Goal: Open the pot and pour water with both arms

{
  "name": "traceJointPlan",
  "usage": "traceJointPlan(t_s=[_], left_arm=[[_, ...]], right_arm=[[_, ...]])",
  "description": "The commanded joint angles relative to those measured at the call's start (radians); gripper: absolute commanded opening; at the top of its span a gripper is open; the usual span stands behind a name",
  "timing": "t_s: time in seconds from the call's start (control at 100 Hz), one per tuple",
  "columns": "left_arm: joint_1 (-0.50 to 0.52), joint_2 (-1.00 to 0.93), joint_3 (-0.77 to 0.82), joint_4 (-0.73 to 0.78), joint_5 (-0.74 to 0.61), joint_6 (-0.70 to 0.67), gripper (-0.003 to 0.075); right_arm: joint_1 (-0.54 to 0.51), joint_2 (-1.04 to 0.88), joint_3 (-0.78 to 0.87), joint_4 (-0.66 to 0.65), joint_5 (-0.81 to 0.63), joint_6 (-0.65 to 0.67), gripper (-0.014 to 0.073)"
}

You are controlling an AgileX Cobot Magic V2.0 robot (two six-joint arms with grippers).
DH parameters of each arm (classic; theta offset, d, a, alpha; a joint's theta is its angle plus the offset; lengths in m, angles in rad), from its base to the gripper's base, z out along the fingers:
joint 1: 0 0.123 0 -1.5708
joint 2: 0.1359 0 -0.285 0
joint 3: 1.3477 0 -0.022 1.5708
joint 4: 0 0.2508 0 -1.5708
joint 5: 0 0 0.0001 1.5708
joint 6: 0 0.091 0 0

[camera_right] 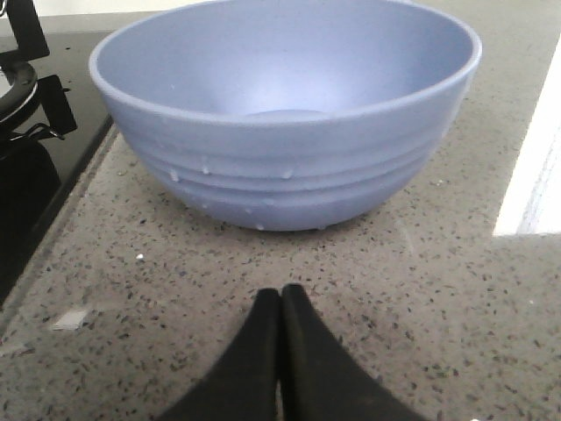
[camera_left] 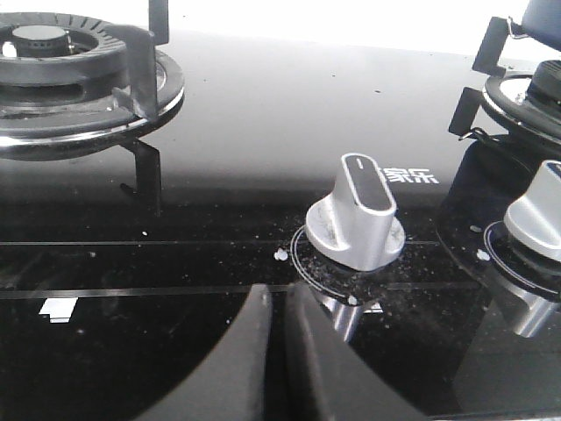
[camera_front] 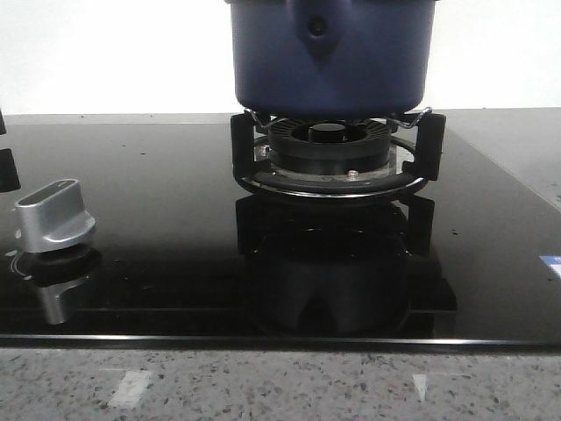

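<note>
The dark-blue pot stands on the burner's black supports at the top middle of the front view; its handle mount with a dark round hole faces the camera and its top is cut off. Only a sliver of the pot shows in the left wrist view. My left gripper is shut and empty, low over the black glass hob just before a silver knob. My right gripper is shut and empty over the speckled counter, just before a light-blue bowl. Neither gripper shows in the front view.
The black burner ring sits under the pot. A silver knob stands at the hob's left in the front view. A second burner and another knob show in the left wrist view. The bowl looks empty, with droplets outside.
</note>
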Motion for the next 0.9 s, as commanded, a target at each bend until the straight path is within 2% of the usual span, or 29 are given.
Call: traceJointPlan(t_s=[0.0, 0.76, 0.89], left_arm=[[0.003, -0.025, 0.032, -0.014, -0.054, -0.009, -0.0020], [0.003, -0.025, 0.032, -0.014, -0.054, -0.009, -0.0020], [0.003, -0.025, 0.032, -0.014, -0.054, -0.009, -0.0020]], right_arm=[[-0.006, -0.022, 0.027, -0.007, -0.023, 0.000, -0.0069], [-0.006, -0.022, 0.027, -0.007, -0.023, 0.000, -0.0069], [-0.006, -0.022, 0.027, -0.062, -0.094, 0.000, -0.0069]])
